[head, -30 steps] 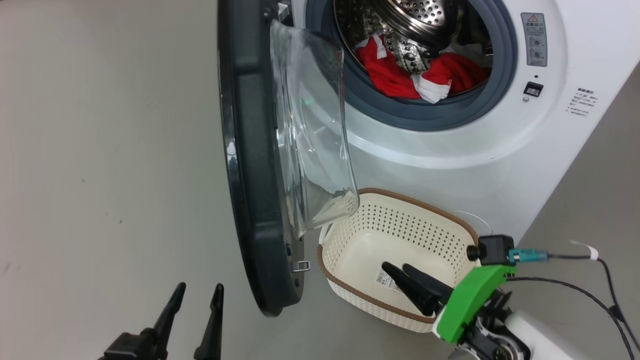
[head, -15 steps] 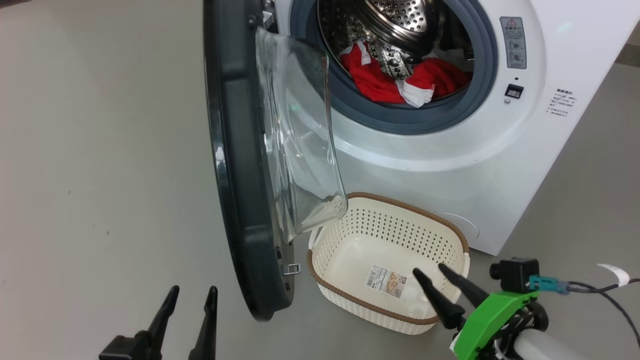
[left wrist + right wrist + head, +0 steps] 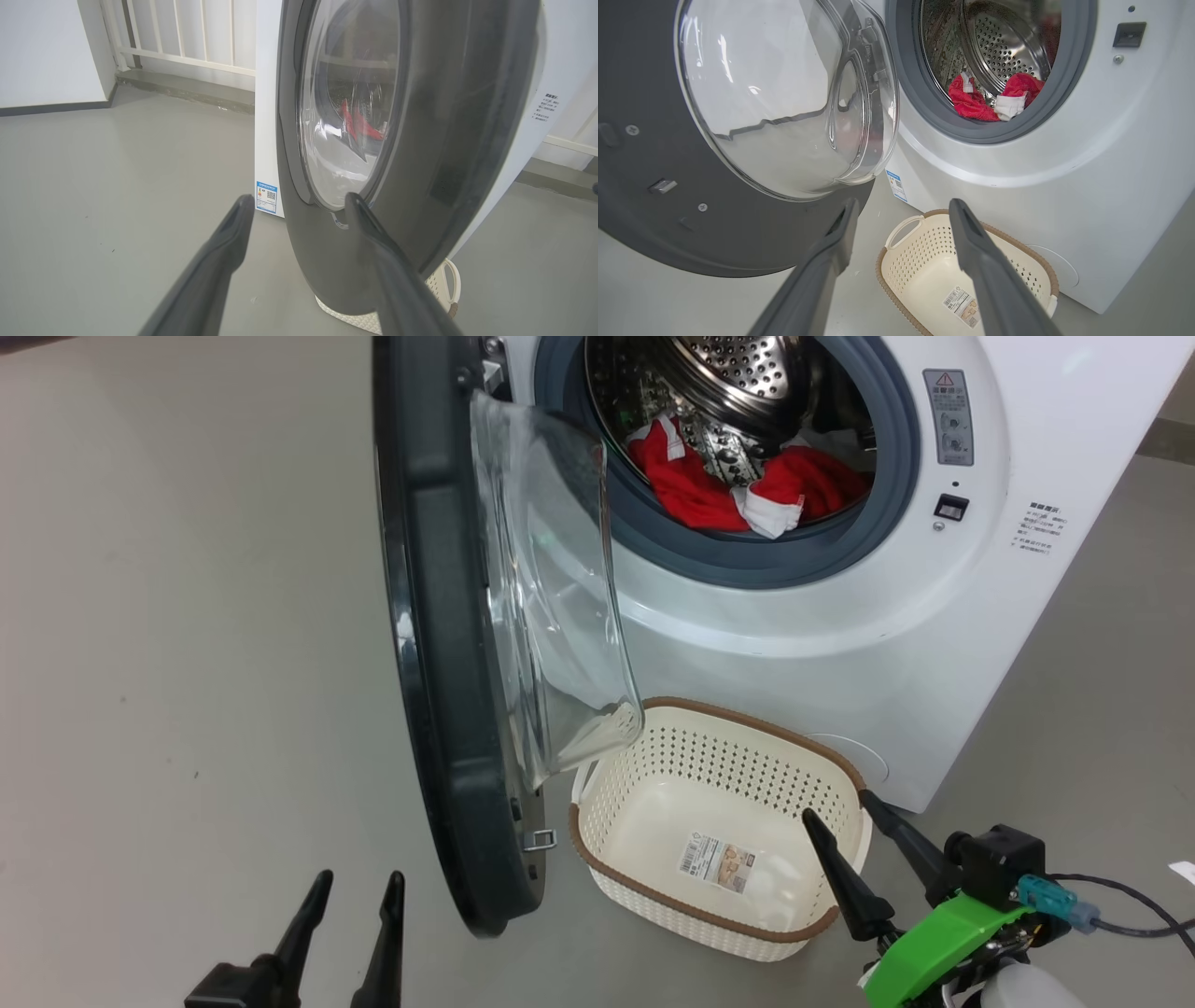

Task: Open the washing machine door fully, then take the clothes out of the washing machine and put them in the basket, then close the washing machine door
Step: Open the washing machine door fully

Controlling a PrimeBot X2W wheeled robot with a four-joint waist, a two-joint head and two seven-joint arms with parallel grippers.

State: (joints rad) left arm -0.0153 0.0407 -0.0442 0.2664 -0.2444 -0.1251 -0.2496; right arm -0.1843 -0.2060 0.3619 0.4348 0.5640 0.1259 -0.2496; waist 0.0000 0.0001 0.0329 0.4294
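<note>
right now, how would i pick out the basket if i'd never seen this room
Find the big white washing machine with its round dark door open. On the floor at its foot sits the basket, a cream perforated tub with a brown rim and a paper label inside.

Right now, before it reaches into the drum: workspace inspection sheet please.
Surface: grey floor, lightly specked.
Job's things: washing machine door open, swung out from the washing machine; red clothes in the drum; basket on the floor below the opening, holding a paper label.
Clutter: nothing seen.
Grippers: left gripper open, outside the door; right gripper open, by the basket's right rim; both hold nothing.
Cables: black cable off the right wrist camera.
Surroundings: white railing behind the machine.
</note>
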